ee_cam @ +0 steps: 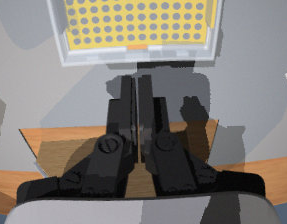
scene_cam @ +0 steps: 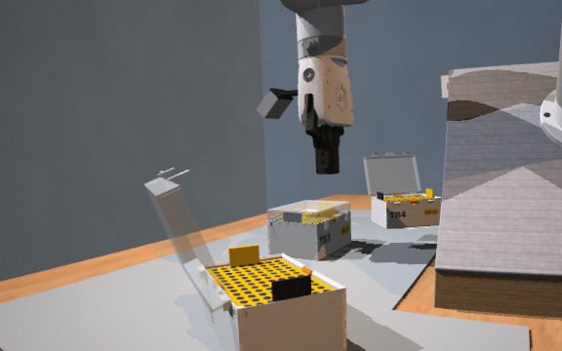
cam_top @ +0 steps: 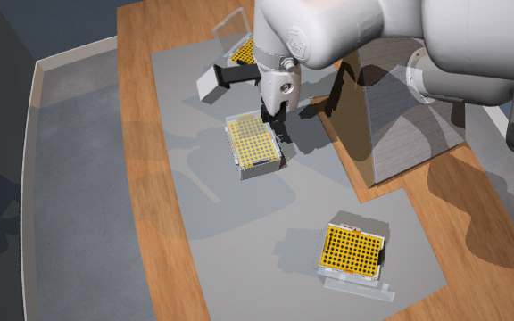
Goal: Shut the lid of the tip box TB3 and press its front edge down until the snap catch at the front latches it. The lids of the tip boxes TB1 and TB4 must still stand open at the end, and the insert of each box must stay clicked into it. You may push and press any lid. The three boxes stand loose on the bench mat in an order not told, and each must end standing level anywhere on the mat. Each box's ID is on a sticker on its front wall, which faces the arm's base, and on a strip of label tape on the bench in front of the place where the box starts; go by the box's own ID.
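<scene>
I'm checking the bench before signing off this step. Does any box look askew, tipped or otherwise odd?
Only slightly: the middle box TB3, lid down, sits square to the mat's edges, and level. TB4 and the near box stand turned at an angle, but level, with lids open. The shut gripper hangs above TB3, holding nothing.

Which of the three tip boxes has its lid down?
The middle box, below the gripper. Its clear lid lies flat over the yellow insert; the near box and TB4 have lids standing up.
</scene>
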